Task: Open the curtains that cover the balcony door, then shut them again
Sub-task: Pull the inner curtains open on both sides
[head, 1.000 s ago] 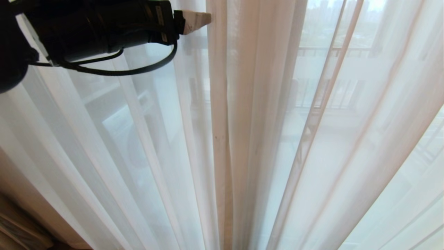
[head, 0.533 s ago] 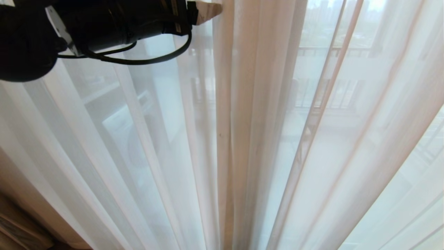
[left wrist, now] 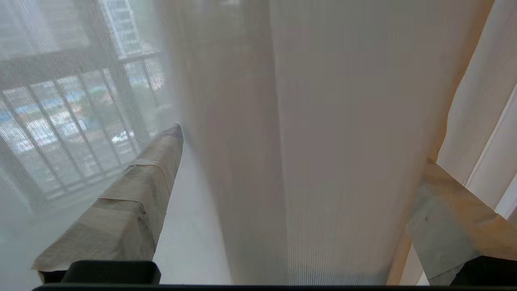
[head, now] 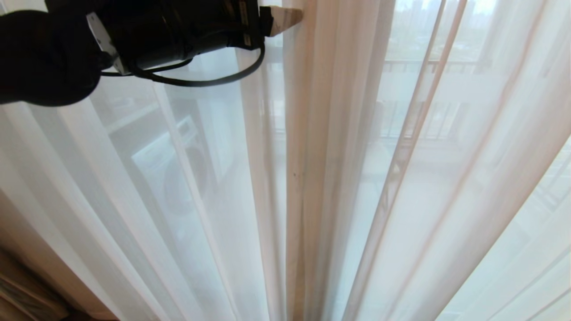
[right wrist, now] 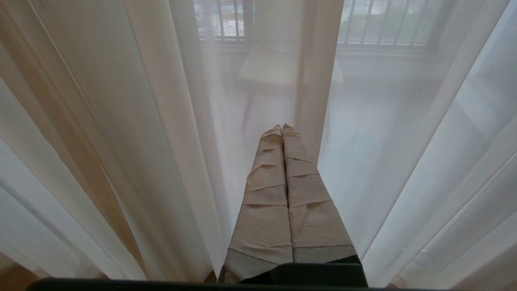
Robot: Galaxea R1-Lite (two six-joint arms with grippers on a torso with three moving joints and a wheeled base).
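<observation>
The curtains point(head: 312, 169) hang closed across the whole head view, thin sheer panels gathered into one thicker bunch of folds at the middle, with a balcony railing point(head: 428, 67) showing dimly through them. The left gripper point(left wrist: 299, 190) is raised near the top of that bunch, its taped fingers point(left wrist: 137, 202) spread wide with a broad fold of cloth standing between them; nothing is clamped. In the head view one fingertip point(head: 285, 20) touches the edge of the bunch.

The risk, as I judge it, is a poor catch. If the jaws close on only the outermost sheer layer, the thin cloth may slide out when the arm sweeps sideways, leaving the panel where it hangs. A pull taken so high and hard could also strain the fabric rather than run it along its track.

The right gripper point(right wrist: 284, 133) sits low, fingers pressed together, pointing at the sheers and holding nothing.
</observation>
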